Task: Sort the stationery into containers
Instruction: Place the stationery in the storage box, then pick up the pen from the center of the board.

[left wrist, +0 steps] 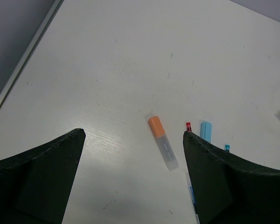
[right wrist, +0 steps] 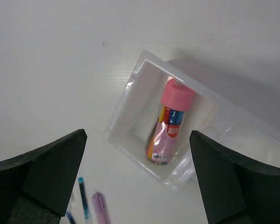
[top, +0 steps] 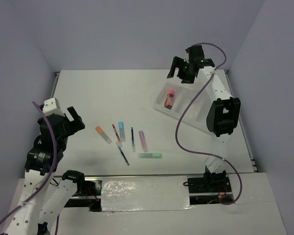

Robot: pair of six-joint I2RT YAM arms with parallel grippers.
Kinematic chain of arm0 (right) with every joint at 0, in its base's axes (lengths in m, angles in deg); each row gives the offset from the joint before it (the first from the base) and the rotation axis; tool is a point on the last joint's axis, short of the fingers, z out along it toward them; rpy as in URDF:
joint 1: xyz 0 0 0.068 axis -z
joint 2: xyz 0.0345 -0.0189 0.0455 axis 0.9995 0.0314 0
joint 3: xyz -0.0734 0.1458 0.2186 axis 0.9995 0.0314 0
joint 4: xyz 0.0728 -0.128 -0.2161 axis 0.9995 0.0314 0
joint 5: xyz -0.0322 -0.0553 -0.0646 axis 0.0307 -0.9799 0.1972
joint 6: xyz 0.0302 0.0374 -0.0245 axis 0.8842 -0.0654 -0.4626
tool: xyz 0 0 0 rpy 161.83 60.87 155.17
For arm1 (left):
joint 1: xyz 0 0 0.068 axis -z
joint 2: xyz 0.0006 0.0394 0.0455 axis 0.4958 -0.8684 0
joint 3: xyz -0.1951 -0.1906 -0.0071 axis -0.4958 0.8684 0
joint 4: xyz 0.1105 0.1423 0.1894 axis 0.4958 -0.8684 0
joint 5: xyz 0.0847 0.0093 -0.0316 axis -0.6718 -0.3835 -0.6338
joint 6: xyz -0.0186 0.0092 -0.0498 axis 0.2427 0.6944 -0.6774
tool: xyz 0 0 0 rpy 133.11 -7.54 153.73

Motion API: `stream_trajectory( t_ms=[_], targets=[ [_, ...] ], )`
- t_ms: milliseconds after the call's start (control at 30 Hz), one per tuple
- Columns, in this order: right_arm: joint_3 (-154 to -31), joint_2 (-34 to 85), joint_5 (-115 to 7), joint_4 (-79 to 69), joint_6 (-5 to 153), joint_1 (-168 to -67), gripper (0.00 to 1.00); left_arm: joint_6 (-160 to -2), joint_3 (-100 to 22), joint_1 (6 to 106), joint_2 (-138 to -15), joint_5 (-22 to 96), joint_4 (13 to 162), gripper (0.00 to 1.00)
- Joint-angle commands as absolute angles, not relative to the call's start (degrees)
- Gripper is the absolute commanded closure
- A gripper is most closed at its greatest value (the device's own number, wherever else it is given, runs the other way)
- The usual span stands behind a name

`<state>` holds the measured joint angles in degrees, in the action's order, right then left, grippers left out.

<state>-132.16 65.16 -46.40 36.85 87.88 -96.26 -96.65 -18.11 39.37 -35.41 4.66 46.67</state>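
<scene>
The desk (top: 88,93) carries one three-compartment tray (right wrist: 128,95). The right tool (right wrist: 137,134) hangs wide and empty above its end compartment, where one pink-capped cylinder (right wrist: 169,123) lies. The left tool (left wrist: 134,132), wide too, hovers near four markers (top: 143,140) and at least two thin pens (top: 133,139).

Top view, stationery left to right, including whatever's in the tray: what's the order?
orange marker → light-blue marker → dark-blue pen → purple marker → pink-capped cylinder, lying in the tray. Left out: red pen and green marker, which overlap their neighbours sideways.
</scene>
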Motion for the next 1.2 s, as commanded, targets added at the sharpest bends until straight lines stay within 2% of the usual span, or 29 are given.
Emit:
stream_trajectory(
  t_ms=[0, 133, 200, 333, 433, 533, 600, 867, 900, 933, 1000, 1133, 1167],
  targets=[
    [-135.0, 58.0, -56.8, 41.2, 84.2, -100.7, 0.0, -95.3, -18.0, 39.1, -34.9, 4.1, 48.9, 0.01],
    [-124.1, 49.4, -64.7, 38.9, 79.9, -112.3, 0.0, -95.5, -18.1, 39.1, -34.9, 3.5, 48.7, 0.01],
    [-112.5, 43.6, -66.7, 33.2, 80.1, -117.4, 0.01, -95.8, -18.1, 39.1, -35.1, 3.2, 48.5, 0.01],
    [-96.2, 38.9, -69.0, 24.7, 86.6, -130.5, 0.13, -95.8, -18.3, 39.1, -36.2, 3.1, 48.4, 0.01],
    [-91.3, 39.3, -70.4, 21.8, 90.6, -136.5, 0.23, -95.8, -18.3, 39.1, -36.4, 3.4, 48.3, 0.01],
    [-87.4, 40.2, -70.5, 19.4, 92.5, -138.5, 0.29, -95.8, -18.2, 39.1, -36.1, 3.3, 48.4, 0.01],
    [-86.1, 41.0, -69.9, 18.3, 93.3, -138.7, 0.36, -95.7, -18.1, 39.1, -36.0, 3.4, 48.4, 0.01],
    [-83.0, 45.5, -67.6, 15.2, 95.2, -140.4, 0.39, -95.7, -18.1, 39.1, -36.0, 3.4, 48.4, 0.01],
    [-82.8, 46.1, -67.6, 15.2, 95.3, -140.5, 0.43, -95.6, -18.2, 39.1, -36.1, 3.5, 48.4, 0.01],
    [-82.7, 46.8, -67.7, 15.2, 95.4, -140.5, 0.43, -95.6, -18.1, 39.1, -36.1, 3.5, 48.4, 0.01],
    [-82.8, 48.9, -67.8, 15.2, 95.8, -140.4, 0.54, -95.6, -18.1, 39.1, -36.1, 3.5, 48.4, 0.01],
    [-83.1, 50.8, -70.4, 16.8, 96.6, -140.5, 0.57, -95.6, -18.1, 39.1, -35.9, 3.6, 48.4, 0.01],
    [-83.2, 50.6, -70.5, 16.8, 96.5, -140.5, 0.63, -95.6, -18.2, 39.1, -35.9, 3.6, 48.5, 0.01]
  ],
)
